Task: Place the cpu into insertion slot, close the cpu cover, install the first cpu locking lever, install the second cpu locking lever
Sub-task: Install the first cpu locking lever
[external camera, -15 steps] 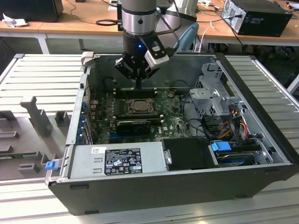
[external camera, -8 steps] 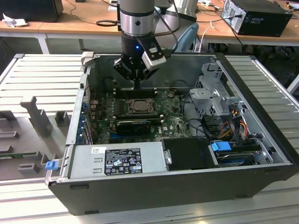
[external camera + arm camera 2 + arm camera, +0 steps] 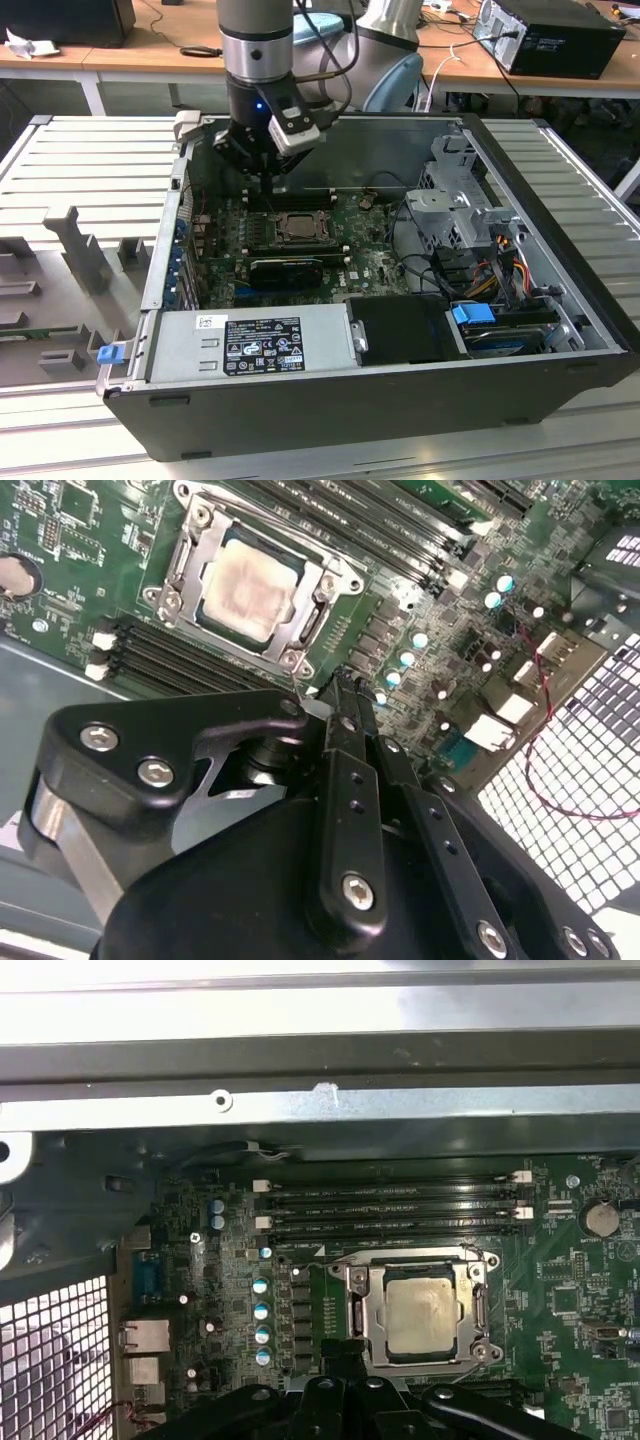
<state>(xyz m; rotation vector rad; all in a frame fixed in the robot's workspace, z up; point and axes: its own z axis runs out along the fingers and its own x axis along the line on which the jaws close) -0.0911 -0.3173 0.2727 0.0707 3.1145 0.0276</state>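
Note:
The cpu (image 3: 297, 227), a silvery-tan square chip, lies flat in the insertion slot (image 3: 279, 216) on the green board. The cpu cover (image 3: 183, 568), a thin metal frame, lies down around the cpu (image 3: 250, 585), whose face shows through its window. A thin wire lever (image 3: 400, 1257) runs along one edge of the cover (image 3: 358, 1310). My gripper (image 3: 270, 188) hangs over the board just behind the slot, beside the cpu (image 3: 425, 1315) and apart from it. Its black fingers (image 3: 345, 695) are shut together and hold nothing.
Long black memory slots (image 3: 390, 1210) run between the socket and the case's back wall. A long black card (image 3: 285, 270) sits in front of the socket. The power supply (image 3: 250, 340) and drive cage (image 3: 460, 200) fill the case's front and right. A red wire (image 3: 545, 740) crosses the perforated panel.

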